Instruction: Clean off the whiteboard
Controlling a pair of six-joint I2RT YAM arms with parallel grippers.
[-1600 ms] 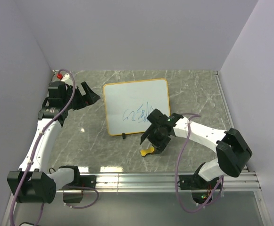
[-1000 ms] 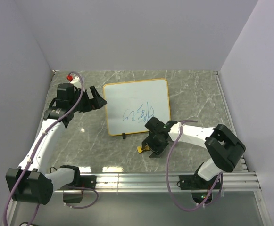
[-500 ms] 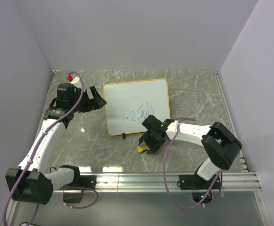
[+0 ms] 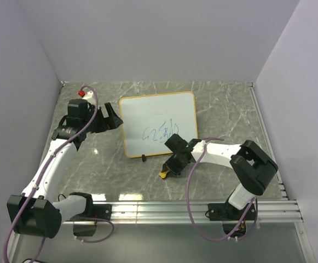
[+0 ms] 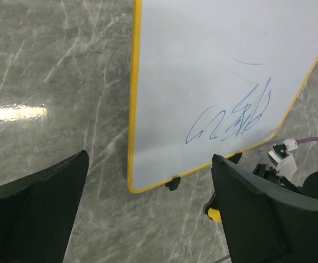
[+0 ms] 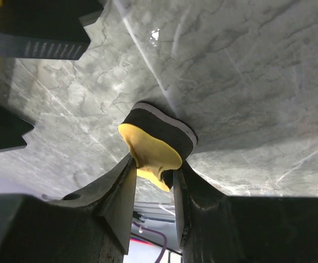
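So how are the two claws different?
The left claw is open and empty; the right claw is shut on the yellow eraser. The left claw sits beside the left edge of the whiteboard; the right claw is down at the table in front of it. Both are black.

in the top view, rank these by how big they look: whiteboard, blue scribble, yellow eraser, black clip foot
1. whiteboard
2. blue scribble
3. eraser and clip foot are not ranked: both look tiny, and the right gripper hides most of the eraser.

Bright, even — glare on tabletop [image 5: 16, 112]
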